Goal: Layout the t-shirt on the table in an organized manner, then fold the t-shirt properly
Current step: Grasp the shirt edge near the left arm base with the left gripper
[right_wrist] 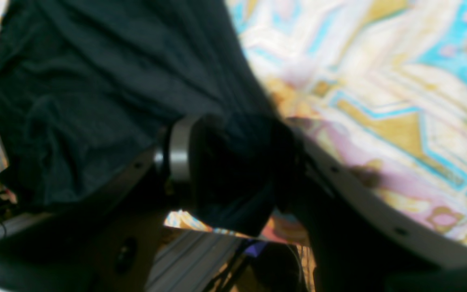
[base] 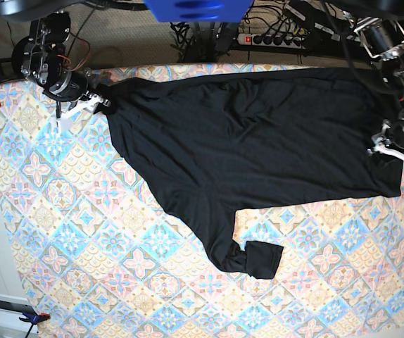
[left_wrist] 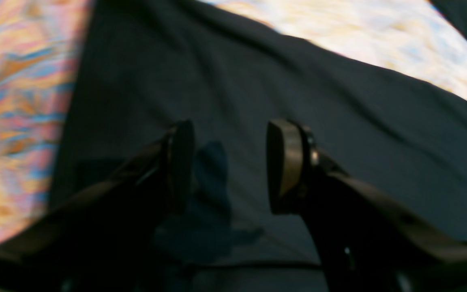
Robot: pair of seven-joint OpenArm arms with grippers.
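On the near side of the large surface (base: 82, 232) covered in pastel blue, pink and yellow tile-pattern cloth, one long sleeve of the plain black soft t-shirt (base: 258, 141) runs toward the front and ends in a folded-back, bunched cuff. Further back, the body of the garment lies spread wide across the far half of the surface, with some wrinkles. At the far right edge of the base view, the left hand (left_wrist: 229, 166) is released: its two pads stand apart above the black fabric and nothing is between them. At the far left corner, the right hand (right_wrist: 233, 170) is part open above the black fabric with nothing between its jaws, at the edge of the garment. The laying-out step seems not finished. To do it well, I think the right hand should grip the corner firmly while the left hand takes the opposite edge, so both can stretch the cloth flat, and the twisted sleeve must be straightened before any fold.
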